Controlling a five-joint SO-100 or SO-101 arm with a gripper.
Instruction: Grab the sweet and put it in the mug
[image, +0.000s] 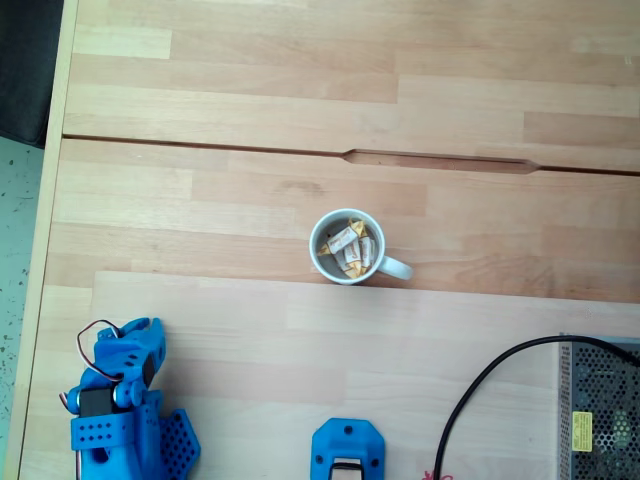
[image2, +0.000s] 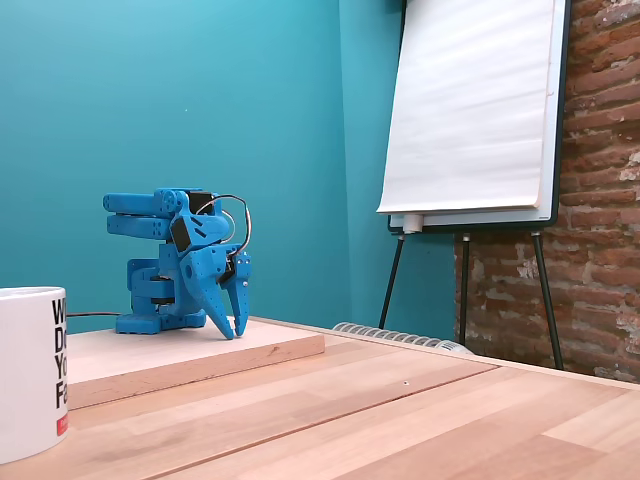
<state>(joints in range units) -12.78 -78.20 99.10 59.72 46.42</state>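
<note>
Sweet (image: 343, 240): several alike lay inside the mug (image: 322, 262), cream middles with yellow-gold twisted ends, piled together; I counted about four but could not be sure. I saw none on the bare wood.

Mug stood upright near the middle of the surface (image: 250, 180) in the fixed view from above, just beyond the far edge of the raised board (image: 300, 350), handle toward the right and slightly down. In the low fixed view the mug (image2: 30, 370) sat at the left edge, white, with black lettering and a small red mark on its side.

Arm was folded back on the raised board (image2: 190, 355), near its left end in the view from above. Fingers (image2: 238, 318) hung tips-down, touching or just over the board; the two blue tips (image2: 227, 325) stood slightly apart with nothing between them, so I logged them as released. From above, the arm (image: 120, 410) sat well apart from the mug.

Also noted: a black cable (image: 480, 390) and a perforated metal box (image: 600, 410) at the near right corner; a flip chart (image2: 475, 110) on a stand before a brick wall (image2: 600, 200).
</note>
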